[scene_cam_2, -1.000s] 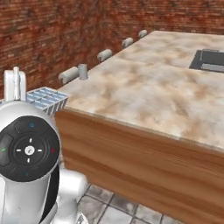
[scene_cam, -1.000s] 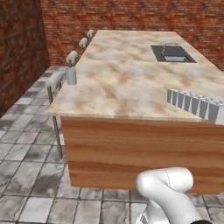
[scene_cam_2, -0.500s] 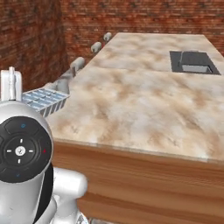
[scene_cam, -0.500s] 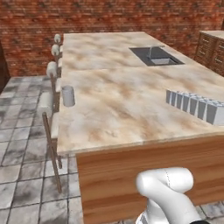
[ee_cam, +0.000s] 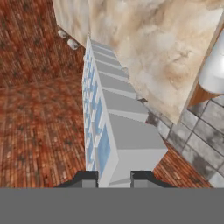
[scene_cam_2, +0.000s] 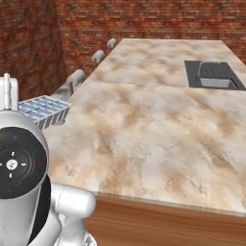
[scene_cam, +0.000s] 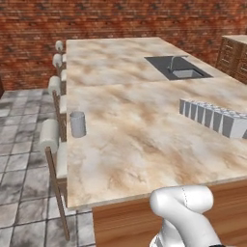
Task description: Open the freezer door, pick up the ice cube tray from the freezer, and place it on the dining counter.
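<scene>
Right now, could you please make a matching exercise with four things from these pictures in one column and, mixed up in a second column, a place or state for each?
Things:
1. ice cube tray
2. grey cup
3. sink
4. stools

Places or states:
A. set into the far part of the counter
B. in a row along the counter's left side
C. held between the fingers of the end effector
D. standing upright near the counter's left edge

Pairs: 1-C, 2-D, 3-A, 4-B
</scene>
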Controlling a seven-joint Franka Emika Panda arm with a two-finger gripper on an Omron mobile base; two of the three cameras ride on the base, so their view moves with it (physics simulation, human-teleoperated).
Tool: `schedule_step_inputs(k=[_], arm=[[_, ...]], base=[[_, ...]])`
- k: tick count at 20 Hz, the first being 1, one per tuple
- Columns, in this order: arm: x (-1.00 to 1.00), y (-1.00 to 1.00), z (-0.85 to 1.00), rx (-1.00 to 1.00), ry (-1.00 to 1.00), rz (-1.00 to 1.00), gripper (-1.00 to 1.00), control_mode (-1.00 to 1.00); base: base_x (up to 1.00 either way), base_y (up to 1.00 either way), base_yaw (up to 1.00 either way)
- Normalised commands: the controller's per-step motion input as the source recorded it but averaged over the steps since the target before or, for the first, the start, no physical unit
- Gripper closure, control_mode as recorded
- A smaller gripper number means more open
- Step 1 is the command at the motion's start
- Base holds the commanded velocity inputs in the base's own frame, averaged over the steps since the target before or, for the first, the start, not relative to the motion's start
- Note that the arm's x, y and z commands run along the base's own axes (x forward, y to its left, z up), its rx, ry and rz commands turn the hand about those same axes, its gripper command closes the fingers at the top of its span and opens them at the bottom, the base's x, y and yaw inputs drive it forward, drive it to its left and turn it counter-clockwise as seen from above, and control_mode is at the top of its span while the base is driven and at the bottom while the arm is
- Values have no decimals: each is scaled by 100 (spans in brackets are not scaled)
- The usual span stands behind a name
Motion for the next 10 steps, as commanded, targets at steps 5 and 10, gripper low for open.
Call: schedule_step_inputs(k=[5,10], arm=[[60,0,-25,1,0,7,100,-100],[100,0,-50,1,-1,6,100,-100]], base=[[38,0,4],[0,0,0]])
